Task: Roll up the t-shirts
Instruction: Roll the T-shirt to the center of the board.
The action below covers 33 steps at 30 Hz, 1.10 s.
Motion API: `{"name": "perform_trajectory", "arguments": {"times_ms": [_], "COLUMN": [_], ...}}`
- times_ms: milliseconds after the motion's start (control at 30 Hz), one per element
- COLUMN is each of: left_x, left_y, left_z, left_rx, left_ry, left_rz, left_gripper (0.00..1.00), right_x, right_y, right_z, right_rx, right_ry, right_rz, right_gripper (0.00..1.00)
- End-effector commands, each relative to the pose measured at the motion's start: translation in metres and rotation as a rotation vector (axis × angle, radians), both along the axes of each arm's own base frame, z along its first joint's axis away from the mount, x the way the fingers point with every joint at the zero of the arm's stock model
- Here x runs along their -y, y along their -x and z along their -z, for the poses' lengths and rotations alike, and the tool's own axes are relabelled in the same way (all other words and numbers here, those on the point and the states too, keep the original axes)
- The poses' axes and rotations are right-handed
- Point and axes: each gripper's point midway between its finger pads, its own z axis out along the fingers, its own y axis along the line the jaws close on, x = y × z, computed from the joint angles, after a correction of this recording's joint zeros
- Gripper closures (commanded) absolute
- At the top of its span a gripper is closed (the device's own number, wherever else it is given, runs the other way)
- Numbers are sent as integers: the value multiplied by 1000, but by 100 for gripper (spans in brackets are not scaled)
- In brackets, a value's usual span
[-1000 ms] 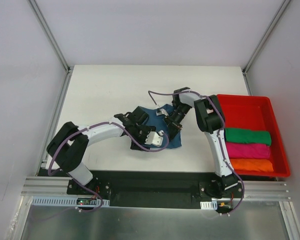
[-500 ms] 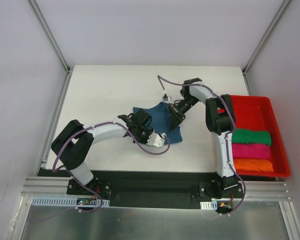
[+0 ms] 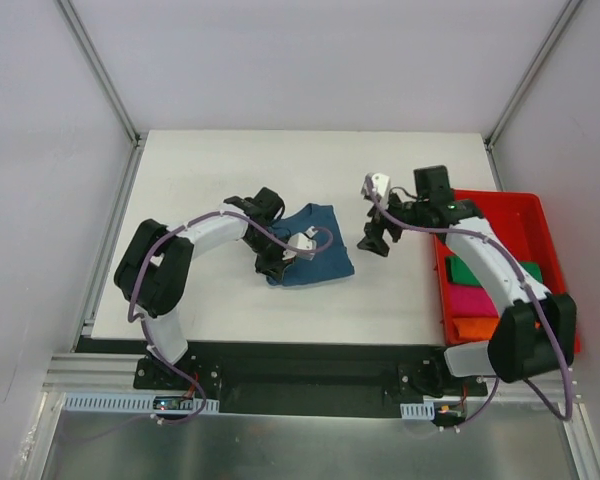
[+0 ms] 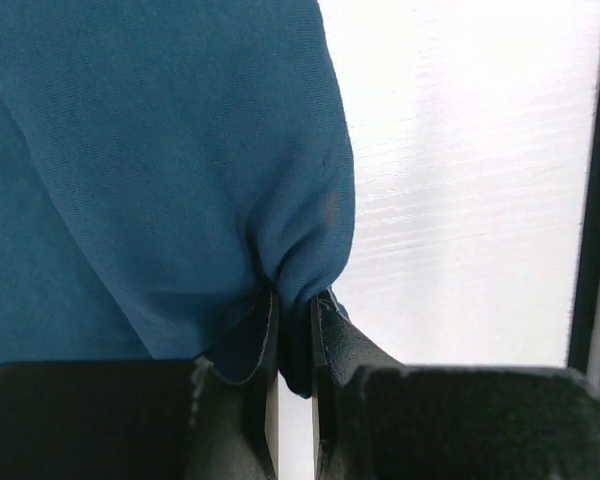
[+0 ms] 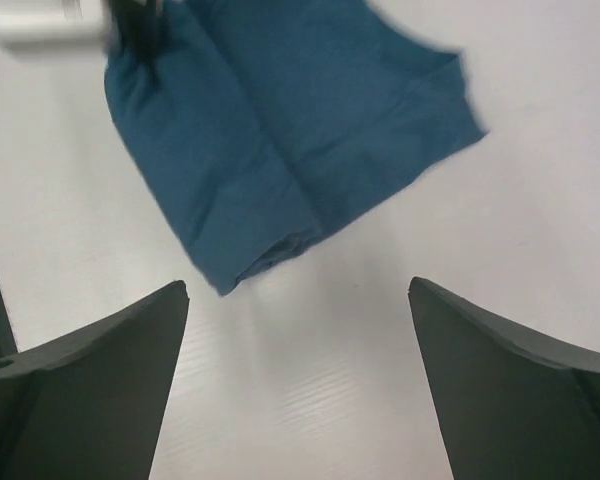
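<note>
The left end effector (image 3: 276, 262) is closed tight on a fold of the dark teal-blue t-shirt (image 3: 317, 257). In the left wrist view its two dark fingers (image 4: 332, 340) pinch a gathered bunch of blue cloth (image 4: 160, 150) between them, with only a narrow slit left, and the fabric bulges out above the pinch point. From above, this grip sits at about the 8 o'clock edge of the shirt, low against the table (image 3: 210, 170).

The right end effector (image 3: 376, 240) is spread wide and holds nothing. In the right wrist view its fingers (image 5: 100, 380) stand far apart at the lower corners, with bare white table between them. The teal shirt (image 5: 290, 130) lies beyond their tips, toward 12 o'clock in that view, not touching them. From above, this end effector hangs at the shirt's 3 o'clock side, near it but apart.

The teal shirt is a compact, partly folded shape near the middle of the table, a little toward 6 o'clock. It lies flat, with its lower edge turned under in a thick fold.

At the table's 3 o'clock edge is a red plastic tray (image 3: 500, 197). The right arm crosses over it. Beneath the arm show parts of three rolled t-shirts: the green one (image 3: 462, 272) toward 12 o'clock, the magenta one (image 3: 475, 300) in the middle, and the orange one (image 3: 478, 328) toward 6 o'clock, side by side.
</note>
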Motion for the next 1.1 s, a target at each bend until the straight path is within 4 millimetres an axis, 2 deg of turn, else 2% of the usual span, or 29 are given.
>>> {"name": "perform_trajectory", "arguments": {"times_ms": [0, 33, 100, 133, 367, 500, 667, 733, 767, 833, 867, 933, 967, 1033, 1067], "left_x": [6, 6, 8, 6, 10, 10, 10, 9, 8, 6, 4, -1, -4, -8, -10], "left_y": [15, 17, 13, 17, 11, 10, 8, 8, 7, 9, 8, 12, 14, 21, 23], "left_z": [-22, -22, -28, -26, -39, -41, -45, -45, -46, -47, -48, -48, -48, -47, -48], "left_rx": [-186, -210, -227, -266, -343, -355, -377, -390, -392, -399, -405, -417, -422, -445, -464], "left_ry": [83, 86, 103, 89, 129, 132, 154, 155, 163, 164, 167, 162, 162, 151, 139], "left_rz": [-34, -33, -33, -35, -52, -56, -72, -76, -80, -85, -93, -99, -107, -115, -135], "left_gripper": [100, 100, 100, 100, 100, 100, 100, 100, 100, 100, 100, 100, 100, 100, 100], "right_x": [-22, -26, -37, -40, -74, -82, -84, -85, -86, -89, -88, -88, -86, -88, -81], "right_y": [25, 35, 30, 31, 32, 34, 32, 26, 20, 9, 7, -2, 0, 0, 15], "right_z": [51, 66, 64, 68, 80, 92, 119, 126, 131, 131, 135, 131, 135, 127, 129], "right_rx": [99, 132, 252, 264, 352, 355, 354, 362, 364, 360, 342, 349, 324, 318, 248], "right_ry": [76, 110, 119, 123, 133, 144, 194, 231, 241, 259, 272, 292, 304, 300, 314], "right_rz": [-201, -234, -287, -304, -463, -517, -574, -565, -554, -518, -509, -491, -495, -517, -550], "right_gripper": [4, 4, 4, 4, 3, 2, 3, 9, 23, 39, 52, 64, 67, 74, 75]}}
